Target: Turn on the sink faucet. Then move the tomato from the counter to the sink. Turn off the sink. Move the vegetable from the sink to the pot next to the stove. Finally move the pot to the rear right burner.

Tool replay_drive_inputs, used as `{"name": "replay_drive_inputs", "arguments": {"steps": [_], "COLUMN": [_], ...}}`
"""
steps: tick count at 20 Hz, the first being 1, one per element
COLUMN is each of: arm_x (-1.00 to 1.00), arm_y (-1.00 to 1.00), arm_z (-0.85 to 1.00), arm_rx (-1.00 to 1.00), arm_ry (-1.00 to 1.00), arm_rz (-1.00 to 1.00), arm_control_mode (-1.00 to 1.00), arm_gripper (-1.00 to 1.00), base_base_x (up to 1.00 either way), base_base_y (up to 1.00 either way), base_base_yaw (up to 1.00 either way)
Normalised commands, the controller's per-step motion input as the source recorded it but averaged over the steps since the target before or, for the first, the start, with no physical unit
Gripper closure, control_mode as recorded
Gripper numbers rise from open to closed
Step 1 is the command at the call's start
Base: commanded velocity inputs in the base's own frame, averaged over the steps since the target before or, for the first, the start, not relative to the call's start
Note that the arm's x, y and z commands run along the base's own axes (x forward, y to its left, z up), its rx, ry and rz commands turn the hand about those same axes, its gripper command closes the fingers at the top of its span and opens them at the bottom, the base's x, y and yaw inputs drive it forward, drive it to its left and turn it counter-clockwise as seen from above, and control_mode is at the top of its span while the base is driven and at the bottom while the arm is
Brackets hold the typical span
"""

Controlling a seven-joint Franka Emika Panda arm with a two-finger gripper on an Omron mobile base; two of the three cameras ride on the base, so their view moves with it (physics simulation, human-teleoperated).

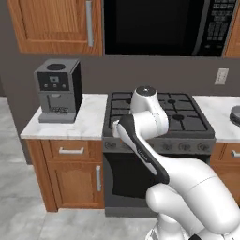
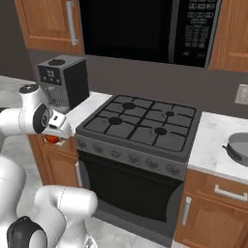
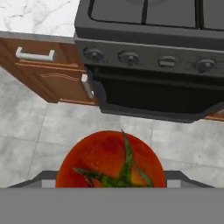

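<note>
Before the stove (image 2: 140, 127), above the floor, the gripper (image 2: 54, 138) is clamped on the tomato (image 3: 110, 160). Advise a level carry across to the pot (image 2: 238, 148) on the right counter, releasing low inside it.

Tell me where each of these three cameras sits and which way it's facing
Left base view: behind the arm's left, facing the stove and coffee machine; the white arm rises lower right.
Right base view: behind the arm's right, facing the same stove and coffee machine; the arm rises lower left, tomato below its hand.
Hand view: on the hand, looking down past the tomato at floor and oven front.
</note>
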Motion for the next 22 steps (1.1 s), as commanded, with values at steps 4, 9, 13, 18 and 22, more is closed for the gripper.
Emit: {"name": "replay_drive_inputs", "arguments": {"steps": [4,9,13,18,22], "arm_x": [0.0,0.0,0.0,0.0,0.0], "arm_y": [0.0,0.0,0.0,0.0,0.0], "arm_z": [0.0,0.0,0.0,0.0,0.0], "arm_rx": [0.0,0.0,0.0,0.0,0.0], "arm_ry": [0.0,0.0,0.0,0.0,0.0], "arm_rz": [0.0,0.0,0.0,0.0,0.0], "arm_control_mode": [1.0,1.0,1.0,1.0,1.0], "arm_gripper": [1.0,1.0,1.0,1.0,1.0], "base_base_x": [0.32,0.35,0.39,0.37,0.37], "base_base_y": [-0.47,-0.4,-0.41,-0.36,-0.39], "base_base_yaw": [-0.27,-0.27,-0.26,-0.26,-0.24]}}
